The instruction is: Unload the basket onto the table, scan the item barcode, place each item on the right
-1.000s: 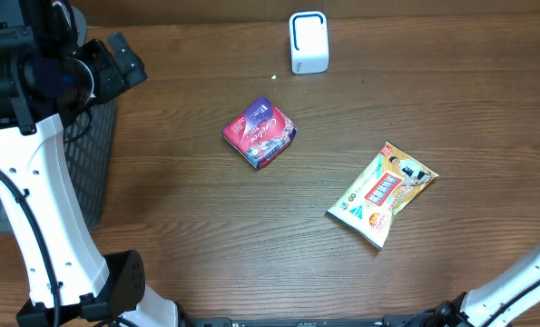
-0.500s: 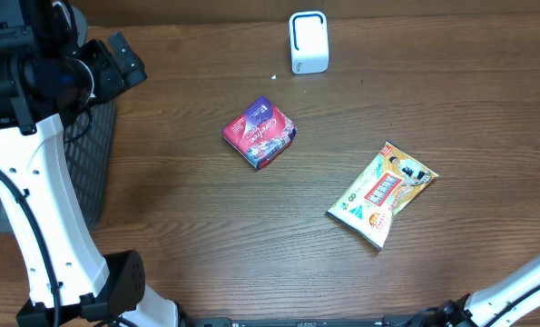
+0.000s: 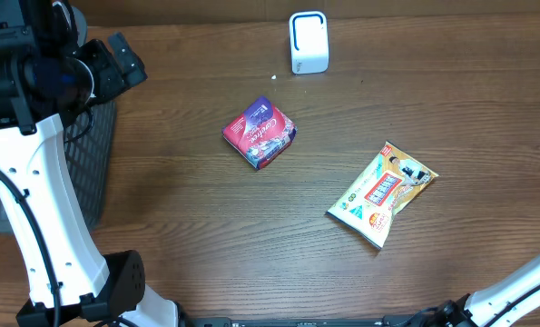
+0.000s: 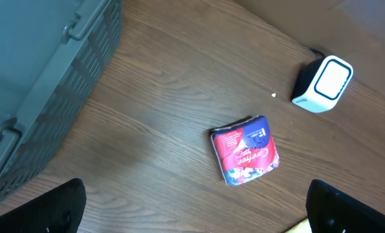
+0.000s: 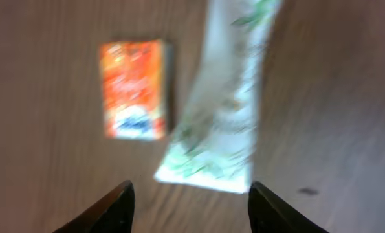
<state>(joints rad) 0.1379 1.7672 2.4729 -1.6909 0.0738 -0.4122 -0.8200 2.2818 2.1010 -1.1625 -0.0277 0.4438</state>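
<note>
Left end effector (image 4: 195,202) wide apart, red pack (image 4: 245,150) ahead; right end effector (image 5: 191,195) apart.

The packet (image 3: 260,133) is red and blue, the scanner (image 3: 309,42) white

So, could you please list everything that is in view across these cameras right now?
scanner: one, white, far edge of the table
soft packet: one, red and purple, mid-table
snack packet: one, yellow and green, right of the soft packet
basket: one, dark grey, table's left side
small box: one, orange, blurred, right wrist view only
pale packet: one, white and green, blurred, beside the small box
table: one, brown wood
left gripper: one, black, open, above the table
right gripper: one, black, open, empty, over the pale packet's end
</note>
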